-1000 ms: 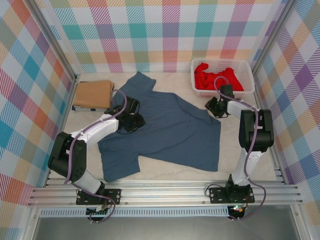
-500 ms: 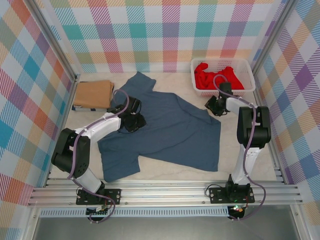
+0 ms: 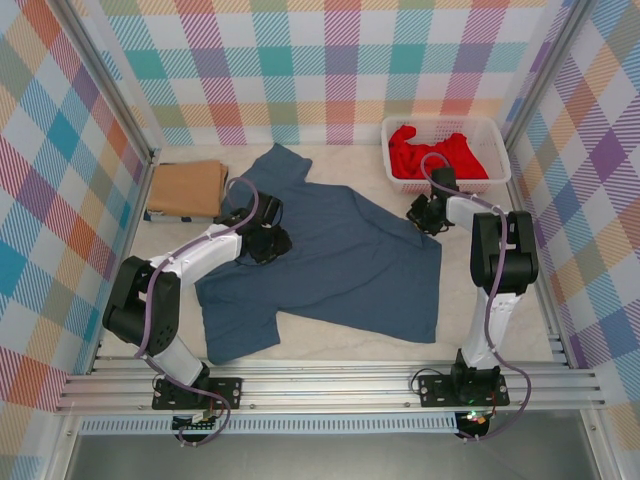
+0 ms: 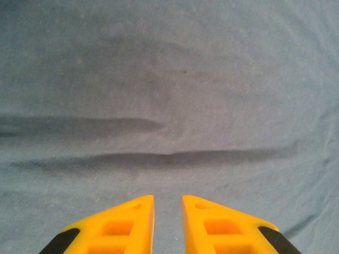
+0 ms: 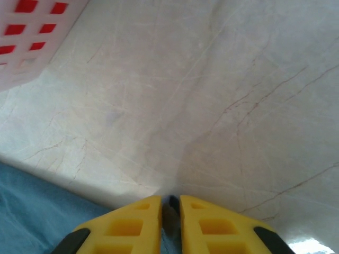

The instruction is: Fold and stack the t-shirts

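Three shirts show: the slate blue t-shirt [image 3: 340, 260] spread flat on the table [image 3: 432, 315], the tan-brown t-shirt [image 3: 187, 187] folded far left, and the red t-shirt [image 3: 430, 152] heaped in the white basket [image 3: 497, 150]. The left gripper [image 3: 268, 243] hovers over the blue cloth, fingers nearly together. The right gripper [image 3: 422, 212] is drawn equally close at that shirt's far right edge; whether it pinches cloth is unclear.

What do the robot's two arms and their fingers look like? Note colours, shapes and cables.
The left arm and right arm have black joints, white links and a purple cable looping alongside. Each ends in yellow wedge-shaped fingers with rectangular cut-outs and black patches.
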Controlling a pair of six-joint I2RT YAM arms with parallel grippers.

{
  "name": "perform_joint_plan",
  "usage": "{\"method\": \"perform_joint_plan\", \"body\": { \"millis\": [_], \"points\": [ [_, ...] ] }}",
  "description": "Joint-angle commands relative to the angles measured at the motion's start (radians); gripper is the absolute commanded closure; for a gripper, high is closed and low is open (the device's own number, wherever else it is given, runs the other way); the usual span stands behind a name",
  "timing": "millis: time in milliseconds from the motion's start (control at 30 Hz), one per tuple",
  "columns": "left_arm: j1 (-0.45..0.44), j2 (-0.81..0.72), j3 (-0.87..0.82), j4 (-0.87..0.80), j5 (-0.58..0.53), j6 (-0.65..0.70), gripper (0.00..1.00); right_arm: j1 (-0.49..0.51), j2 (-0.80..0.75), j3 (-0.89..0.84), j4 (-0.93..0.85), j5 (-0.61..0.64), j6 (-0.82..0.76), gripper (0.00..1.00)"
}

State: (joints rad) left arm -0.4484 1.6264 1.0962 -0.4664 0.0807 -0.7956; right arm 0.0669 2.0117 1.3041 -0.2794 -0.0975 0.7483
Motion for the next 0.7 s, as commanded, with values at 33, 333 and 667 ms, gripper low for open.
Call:
{"method": "perform_joint_plan", "body": {
  "millis": [33,333,667],
  "points": [
    [0.003,0.011,0.016,-0.033,-0.025,0.019,0.80,0.005,0.000,0.019,-0.031,0.047,0.014,0.99],
    [0.004,0.018,0.016,-0.044,-0.033,0.029,0.82,-0.001,-0.069,0.066,-0.100,0.168,-0.014,1.00],
    [0.002,0.002,0.010,-0.057,-0.036,0.029,0.83,-0.044,-0.035,0.157,-0.172,0.227,0.006,1.00]
  ]
}}
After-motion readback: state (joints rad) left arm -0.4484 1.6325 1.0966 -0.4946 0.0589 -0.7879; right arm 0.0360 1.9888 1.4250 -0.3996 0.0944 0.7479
